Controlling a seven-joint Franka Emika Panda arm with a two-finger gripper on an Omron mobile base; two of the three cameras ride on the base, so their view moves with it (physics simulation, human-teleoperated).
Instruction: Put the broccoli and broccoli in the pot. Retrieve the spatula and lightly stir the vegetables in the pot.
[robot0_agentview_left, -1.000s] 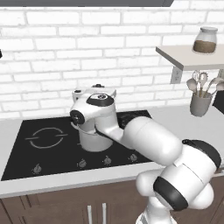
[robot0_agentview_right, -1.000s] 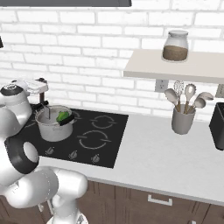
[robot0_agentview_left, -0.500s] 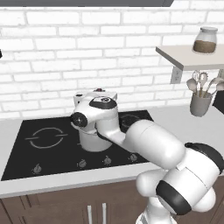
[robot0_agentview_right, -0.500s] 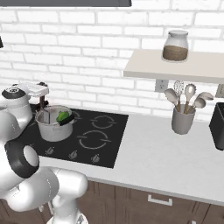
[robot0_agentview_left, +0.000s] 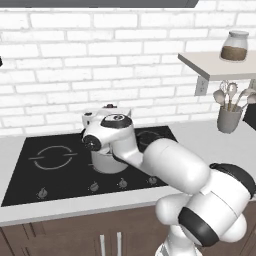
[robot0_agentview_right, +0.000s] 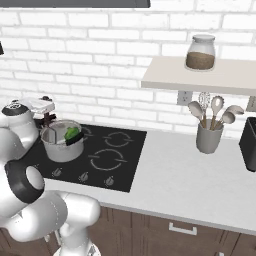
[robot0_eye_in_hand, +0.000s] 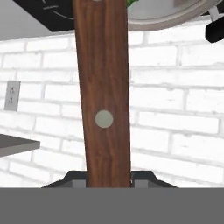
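The steel pot (robot0_agentview_right: 61, 145) stands in the middle of the black cooktop (robot0_agentview_right: 117, 160). A green broccoli floret (robot0_agentview_right: 72, 133) lies inside it against the right wall. My gripper (robot0_eye_in_hand: 108, 177) hangs over the pot's back left rim, shut on the spatula (robot0_eye_in_hand: 105, 87), whose brown wooden handle with a round rivet runs toward the pot (robot0_eye_in_hand: 166, 19). A sliver of broccoli (robot0_eye_in_hand: 132, 2) shows at the handle's far end. From the left base view my own arm covers most of the pot (robot0_agentview_left: 106, 164). The spatula (robot0_agentview_right: 48, 120) drops from my hand into the pot.
A grey utensil cup (robot0_agentview_right: 209, 137) with spoons and a whisk stands on the counter to the right, under a shelf (robot0_agentview_right: 200, 75) with a jar (robot0_agentview_right: 201, 52). A dark appliance (robot0_agentview_right: 248, 145) sits at the far right. The brick wall is close behind the pot.
My hand with the spatula has sunk slightly over the pot. The pot and broccoli have stayed in place.
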